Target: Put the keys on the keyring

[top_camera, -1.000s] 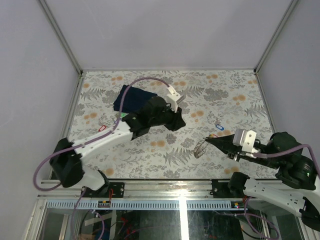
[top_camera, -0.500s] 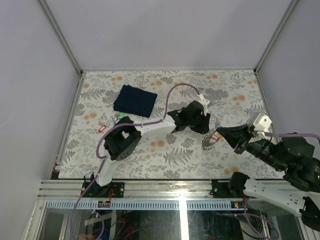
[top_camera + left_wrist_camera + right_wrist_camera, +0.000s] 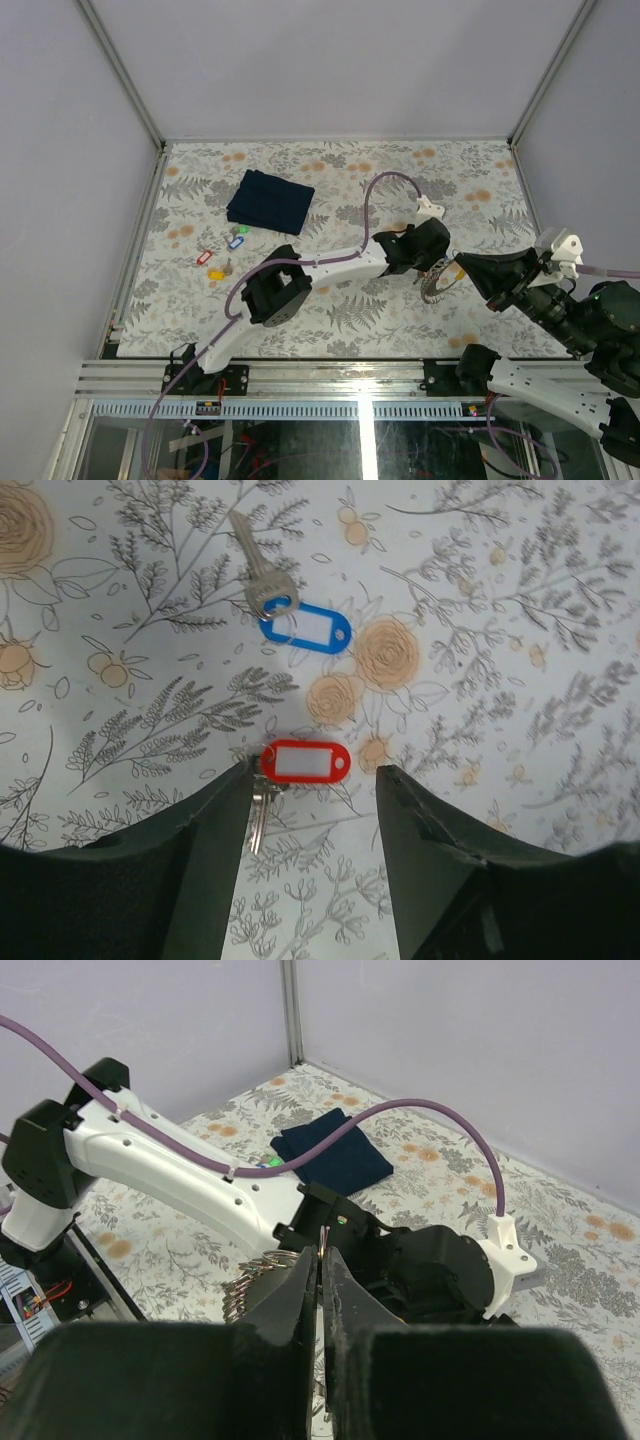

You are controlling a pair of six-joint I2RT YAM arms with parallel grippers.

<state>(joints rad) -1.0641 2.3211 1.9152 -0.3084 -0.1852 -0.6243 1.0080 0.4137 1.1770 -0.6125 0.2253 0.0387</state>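
Observation:
My left gripper hangs open over the table, its jaws apart with nothing between them. A red-tagged key lies just beyond its fingertips, the key blade by the left finger. A blue-tagged key lies farther on. In the top view the left gripper covers both keys. My right gripper is shut on the thin metal keyring, which carries a coil of small rings. The keyring is held just right of the left gripper. More keys, red, blue and yellow, lie at the left.
A dark blue folded cloth lies at the back left. The left arm stretches across the middle of the table, its purple cable arching above. Grey walls enclose the table on three sides.
The left arm has swung from beside the cloth to the right, over the keys near the right gripper, and its jaws have opened. The right gripper has pulled right with the keyring.

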